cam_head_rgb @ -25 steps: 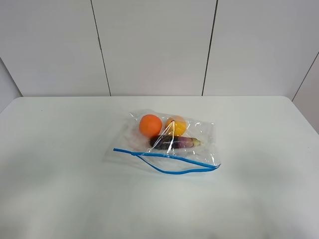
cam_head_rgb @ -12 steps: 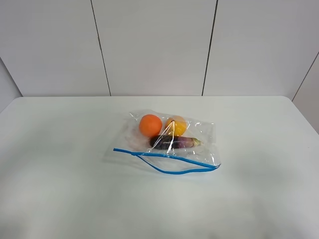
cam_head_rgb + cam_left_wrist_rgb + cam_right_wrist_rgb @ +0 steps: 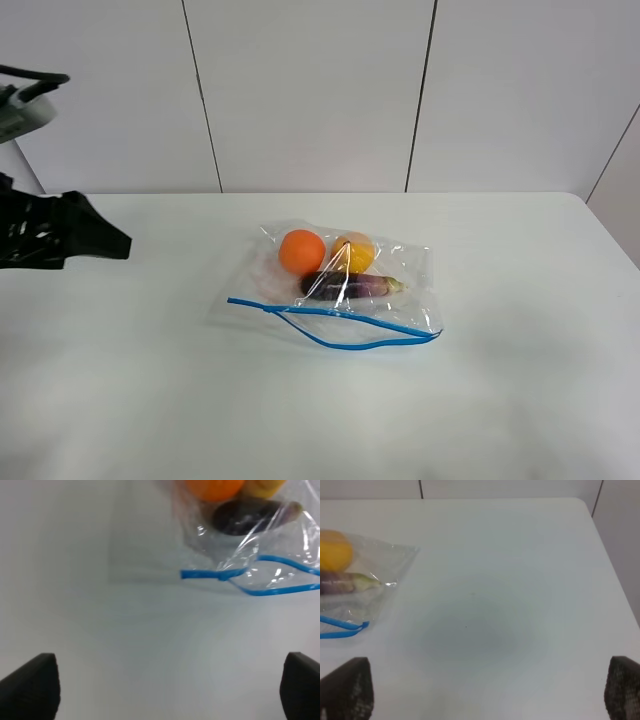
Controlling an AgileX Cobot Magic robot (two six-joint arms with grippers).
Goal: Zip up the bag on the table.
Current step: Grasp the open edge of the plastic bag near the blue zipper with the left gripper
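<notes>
The clear bag [image 3: 400, 268] lies in the middle of the white table [image 3: 150, 400]. Inside it are an orange ball [image 3: 301, 251], a yellow fruit [image 3: 355, 251] and a dark eggplant [image 3: 345, 286]. Its blue zipper strip [image 3: 340, 313] runs along the near edge, with its two strands spread apart in the middle. My left gripper [image 3: 108, 242] hovers at the far left, well away from the bag; in the left wrist view it [image 3: 165, 690] is open and empty, with the zipper's end [image 3: 200, 574] ahead of it. My right gripper [image 3: 485, 690] is open and empty, with the bag's corner [image 3: 380, 565] to one side of it.
A white panelled wall [image 3: 310, 90] stands behind the table. The table's right edge and rounded corner [image 3: 592, 517] show in the right wrist view. Only the bag lies on the table.
My left arm has come into the exterior view at the left edge. The bag has not moved.
</notes>
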